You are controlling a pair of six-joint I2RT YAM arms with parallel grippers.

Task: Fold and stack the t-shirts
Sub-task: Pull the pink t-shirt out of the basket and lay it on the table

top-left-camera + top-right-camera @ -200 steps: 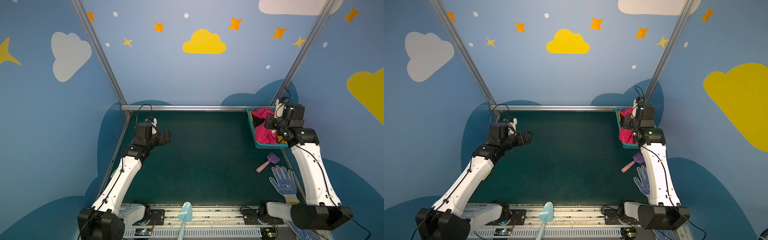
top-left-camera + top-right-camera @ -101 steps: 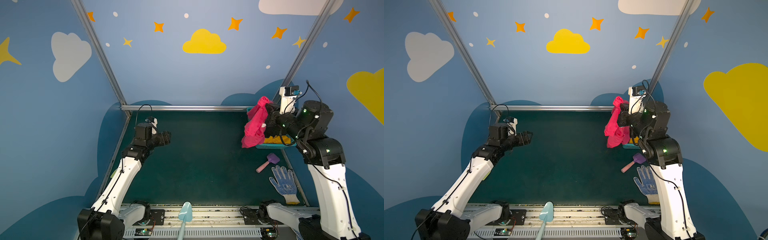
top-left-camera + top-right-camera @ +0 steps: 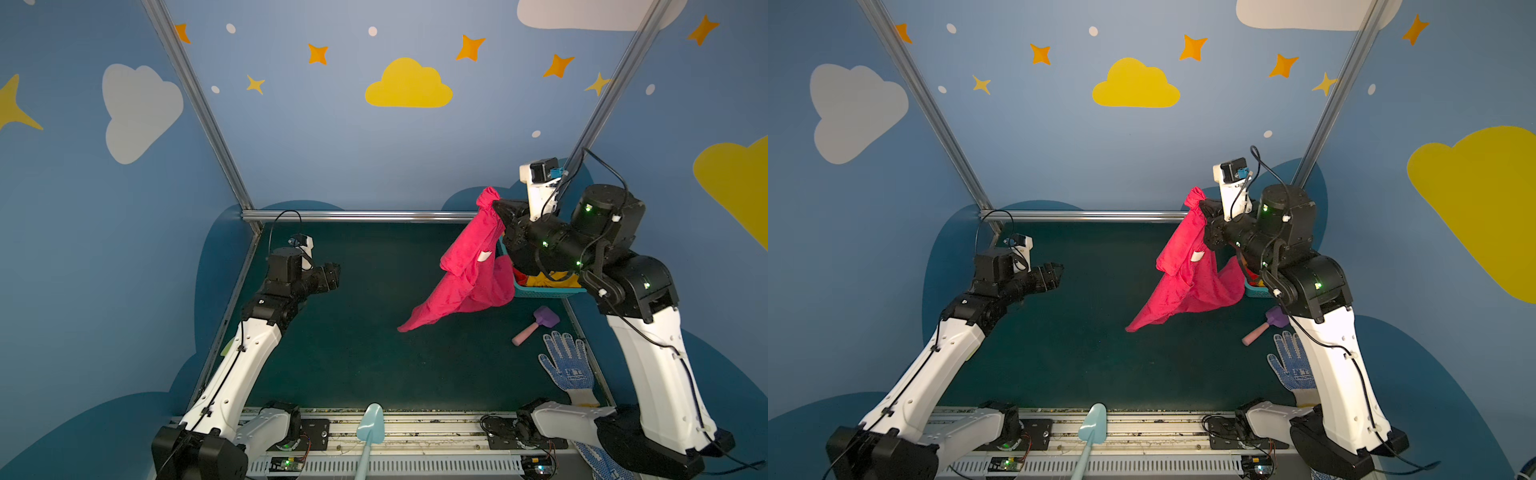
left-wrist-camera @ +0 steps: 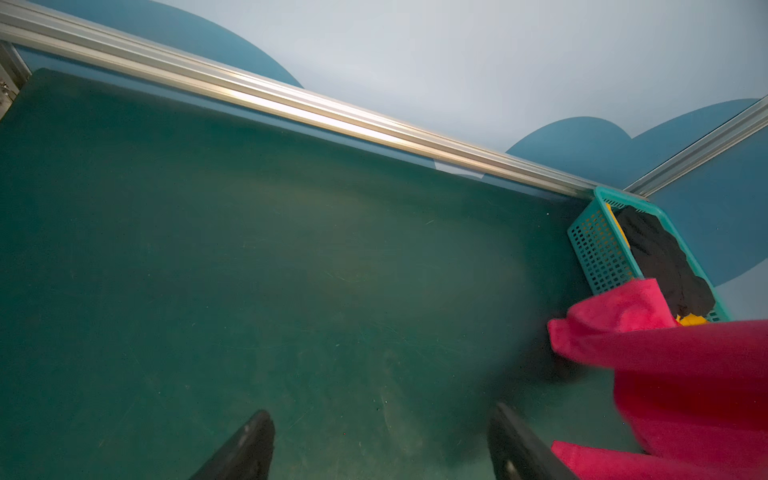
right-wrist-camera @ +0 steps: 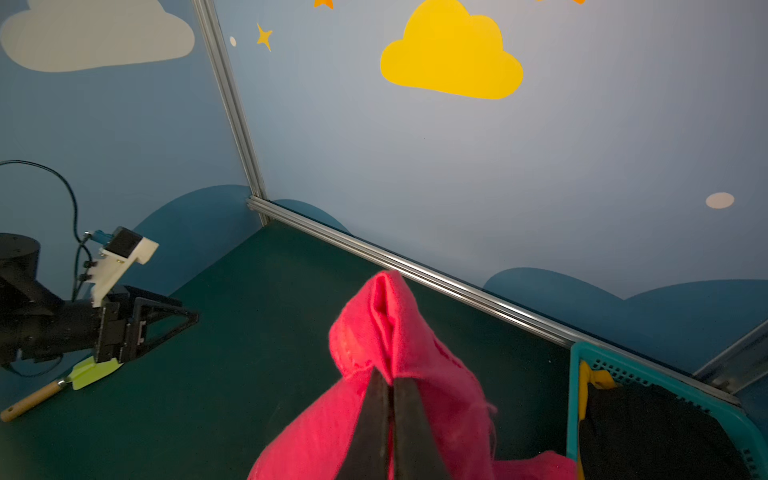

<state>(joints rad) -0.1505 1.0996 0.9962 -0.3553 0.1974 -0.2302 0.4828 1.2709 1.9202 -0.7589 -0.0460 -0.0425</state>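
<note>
Right wrist view: the right end effector [image 5: 388, 376] is clamped on a bunch of the pink t-shirt [image 5: 399, 332], which hangs over the bench [image 5: 249, 374] beside the basket [image 5: 575, 415] holding the black t-shirt [image 5: 648, 436] and yellow t-shirt [image 5: 590, 382], while the left end effector [image 4: 380, 411] gapes empty, so nothing is folded or stacked yet.

A robot lab booth: aluminium frame [image 3: 357, 216], cloud-painted walls [image 3: 332, 145], green mat [image 3: 353, 357], left arm [image 3: 249, 349], right arm [image 3: 648, 357].
</note>
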